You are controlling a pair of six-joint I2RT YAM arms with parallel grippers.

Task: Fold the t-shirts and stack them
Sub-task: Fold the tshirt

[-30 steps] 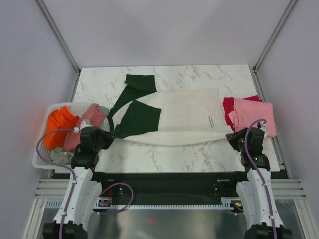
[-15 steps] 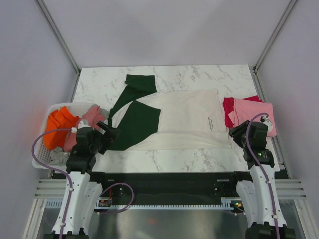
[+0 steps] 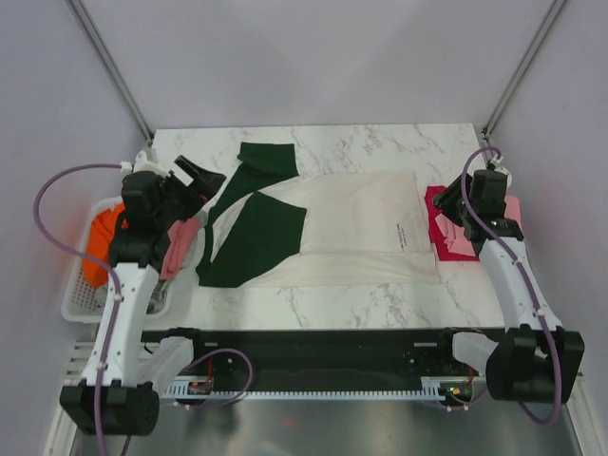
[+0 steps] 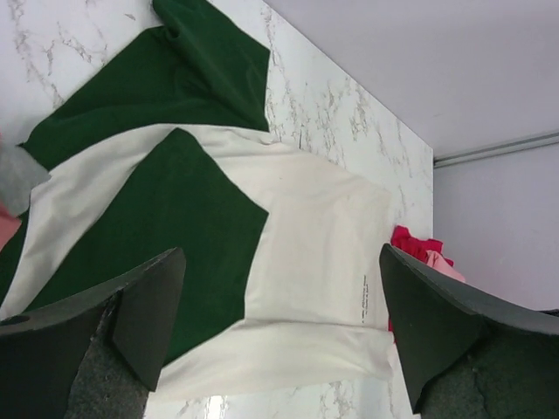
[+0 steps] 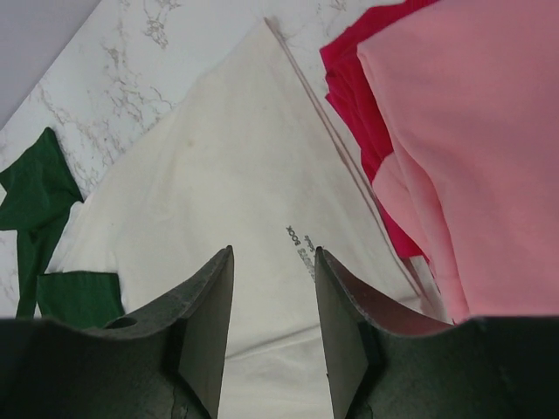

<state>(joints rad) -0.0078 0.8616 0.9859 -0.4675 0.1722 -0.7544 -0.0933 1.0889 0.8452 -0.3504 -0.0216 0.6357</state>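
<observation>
Crimson t-shirt [image 5: 351, 72] mostly hidden under pink t-shirt [image 5: 463, 131]; left pincer [image 4: 279, 255], right pincer [image 5: 273, 255] spread empty.

Marble table [image 3: 380, 142], pale lilac walls [image 3: 313, 57], metal corner posts [image 3: 109, 68]

- Big shirt [image 3: 361, 223]: cream body, dark green sleeves, one small line of black print.
- Pink shirt [image 5: 472, 157]: plain, no pattern.
- Crimson shirt [image 5: 349, 70]: plain.
- Orange shirt [image 3: 100, 242]: bright, plain.
- Dusty-rose shirt [image 3: 179, 249]: plain.
- Basket [image 3: 81, 304]: white.
- Counter [image 3: 380, 152]: white marble with grey veins.
</observation>
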